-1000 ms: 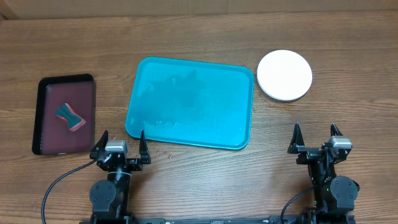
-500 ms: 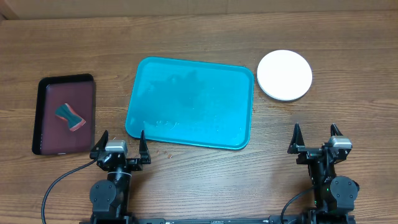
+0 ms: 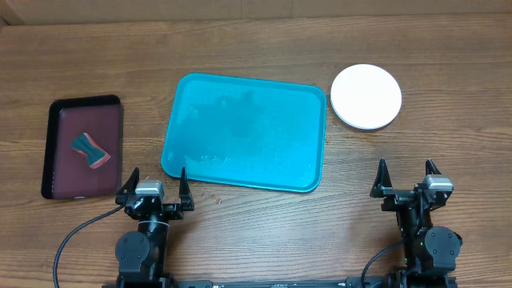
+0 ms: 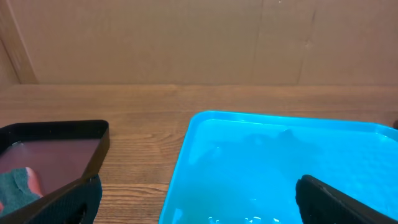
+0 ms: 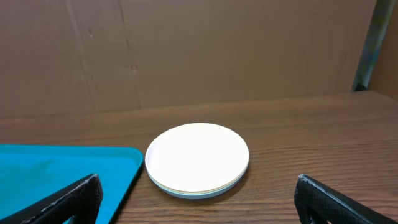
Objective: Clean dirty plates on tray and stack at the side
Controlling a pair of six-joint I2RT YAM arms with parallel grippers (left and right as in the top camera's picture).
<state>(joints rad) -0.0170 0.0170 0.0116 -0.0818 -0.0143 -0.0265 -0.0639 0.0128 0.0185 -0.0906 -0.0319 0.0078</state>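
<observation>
Plates [image 3: 366, 97] are stacked on the table [image 3: 256, 48], white uppermost, just right of the tray [image 3: 244, 132]. The left gripper [image 3: 158, 178] and right gripper [image 3: 406, 172] are seen spread wide, near the table's front edge.

One tray [image 3: 240, 136], one maroon tray [image 3: 62, 172], one sponge [image 3: 89, 149], perhaps three plates [image 3: 366, 96] (stacked).
</observation>
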